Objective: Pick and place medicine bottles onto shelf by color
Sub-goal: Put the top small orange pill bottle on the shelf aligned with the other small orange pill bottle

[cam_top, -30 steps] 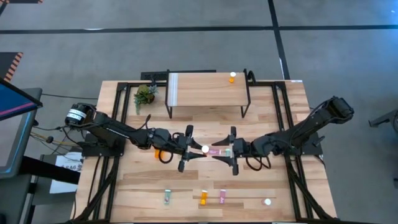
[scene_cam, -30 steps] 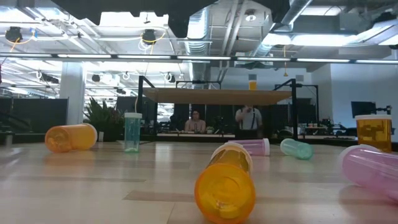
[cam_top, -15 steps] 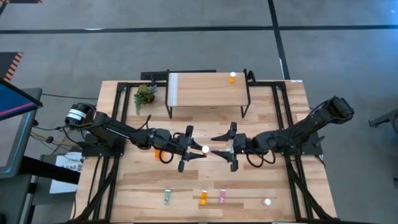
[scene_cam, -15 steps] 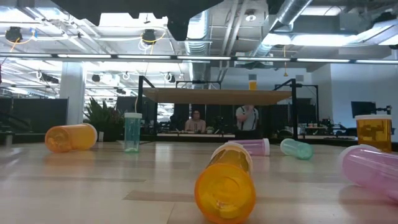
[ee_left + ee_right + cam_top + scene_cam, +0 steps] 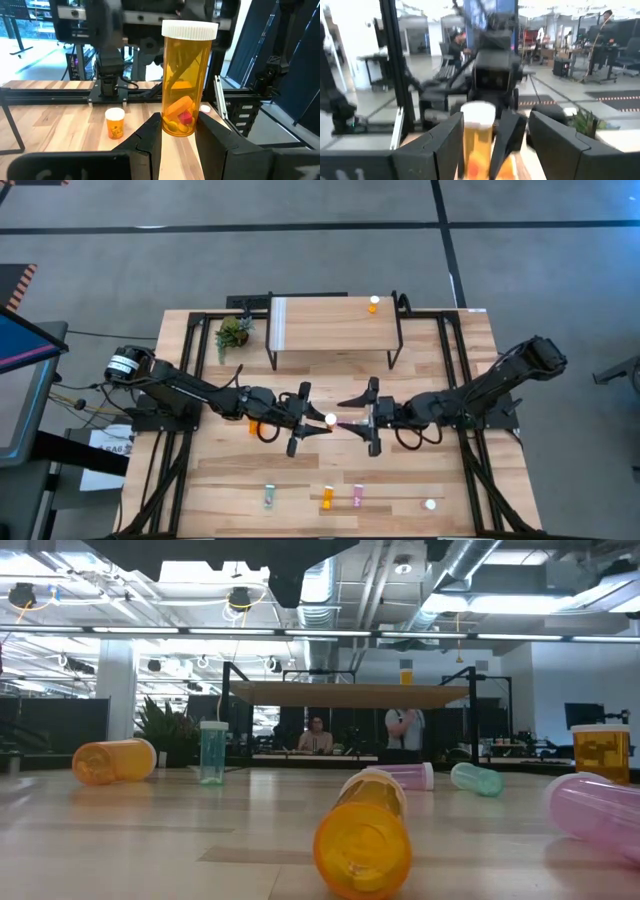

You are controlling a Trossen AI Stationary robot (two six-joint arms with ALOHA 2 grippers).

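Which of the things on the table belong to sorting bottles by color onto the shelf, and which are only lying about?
Belongs to the job:
- orange bottle, upright between the left gripper fingers
- right gripper, fingers open, facing it
- loose bottles near the front edge: teal, orange, pink
- shelf, with one small orange bottle on it

Only lying about:
- green plant beside the shelf

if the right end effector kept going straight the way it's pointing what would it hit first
Most likely the large orange bottle held upright in the left end effector. The right end effector is open and points straight at it across the table. In the right wrist view the bottle fills the gap ahead.
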